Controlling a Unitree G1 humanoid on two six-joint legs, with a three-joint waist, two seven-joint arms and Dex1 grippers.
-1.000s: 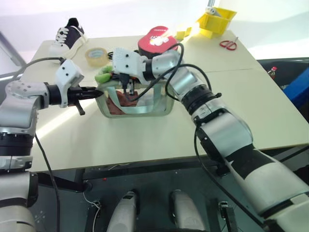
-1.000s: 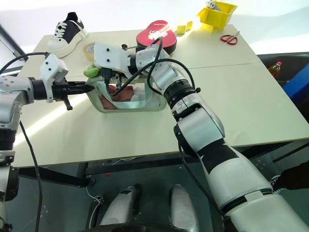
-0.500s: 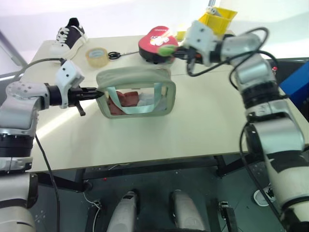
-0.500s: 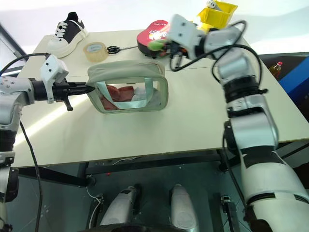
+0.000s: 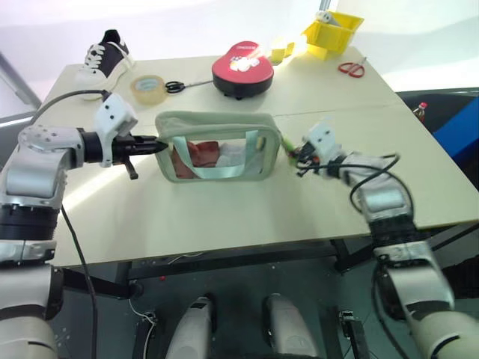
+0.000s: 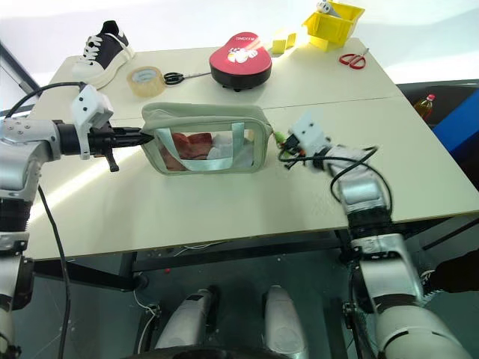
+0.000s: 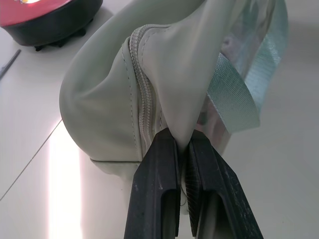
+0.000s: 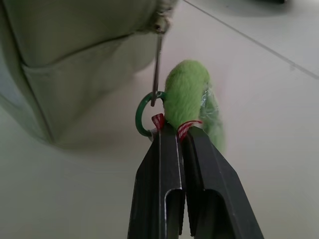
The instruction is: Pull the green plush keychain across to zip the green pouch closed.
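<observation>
On the cream bench [image 5: 224, 217], the left claw [image 5: 159, 143] pinches the left end of the pale sage-green boxy pouch [image 5: 217, 146]. At its right end, the right claw [image 8: 173, 133] clamps the lime-green fuzzy plush keychain [image 8: 188, 99].

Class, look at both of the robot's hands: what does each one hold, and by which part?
The left hand pinches the green pouch by the fabric at its end. The right hand grips the green plush keychain at its base, by the ring.
</observation>
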